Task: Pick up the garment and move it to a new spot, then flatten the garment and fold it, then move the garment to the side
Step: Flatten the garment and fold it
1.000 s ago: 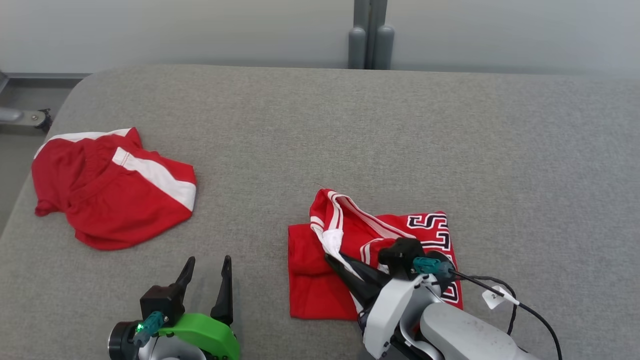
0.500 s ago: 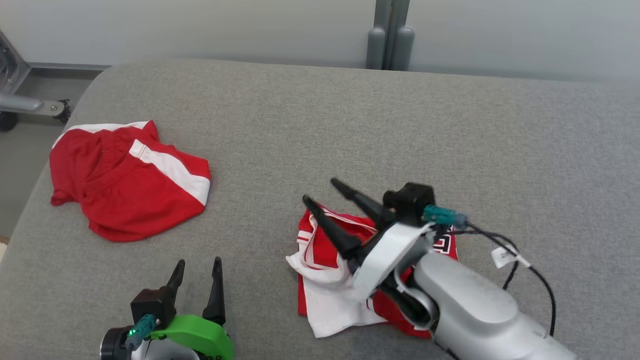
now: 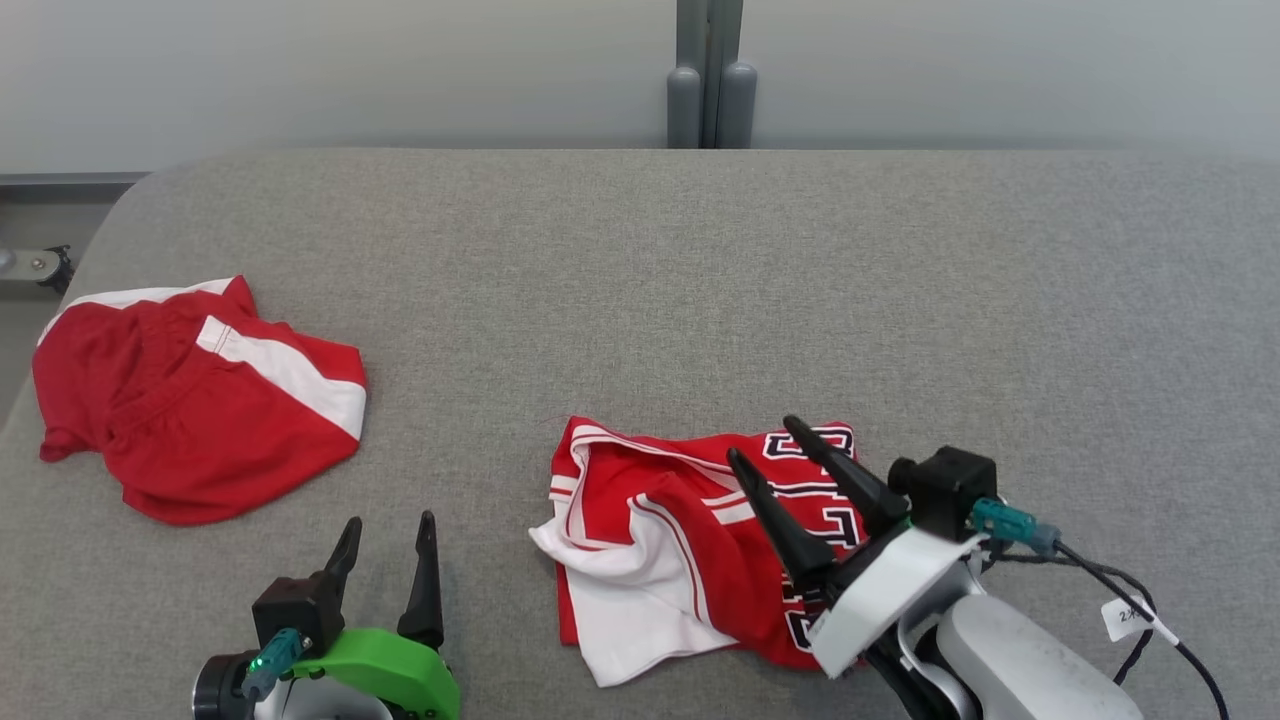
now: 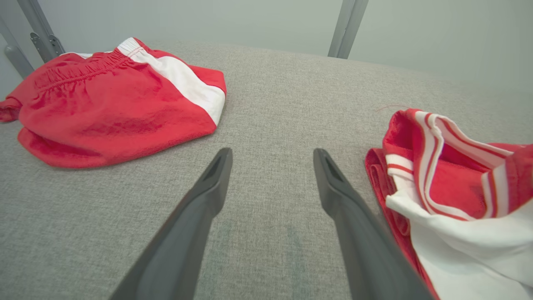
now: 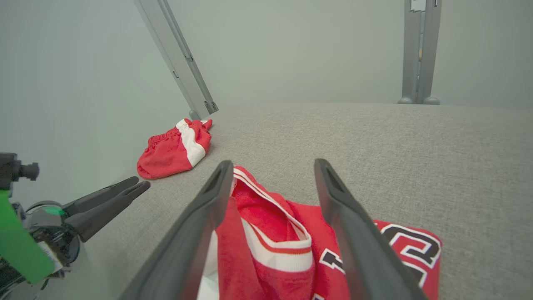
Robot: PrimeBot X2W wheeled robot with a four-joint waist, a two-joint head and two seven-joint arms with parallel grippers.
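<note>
Now released, the red garment (image 3: 660, 530) lies rumpled on the grey padded surface (image 3: 700, 280), toward the robot's near right. Its white lining is turned out at the near left corner and its black-and-white letters face up on the right. The right gripper (image 3: 762, 438) is poised over the lettered half with its two dark fingers spread wide and nothing between them. They point away from the robot and slightly left. From the right wrist view, the gripper (image 5: 272, 161) frames the garment's (image 5: 266, 216) striped collar edge between and below its fingers; whether either tip touches cloth cannot be told.

The left gripper (image 3: 390, 520) rests at the near left, its fingers also spread and empty, apart from the garment. In the left wrist view the garment (image 4: 449, 187) lies just beside the right-hand finger of that gripper (image 4: 272, 151). A pair of red shorts (image 3: 190, 400) with a white stripe lies well apart at the far left.

A second earlier the right fingers were pinched together on the garment's white-trimmed edge, and the piece lay as a tidier fold. Since then they have parted, the cloth has dropped open with more white showing, and the head camera has shifted.
</note>
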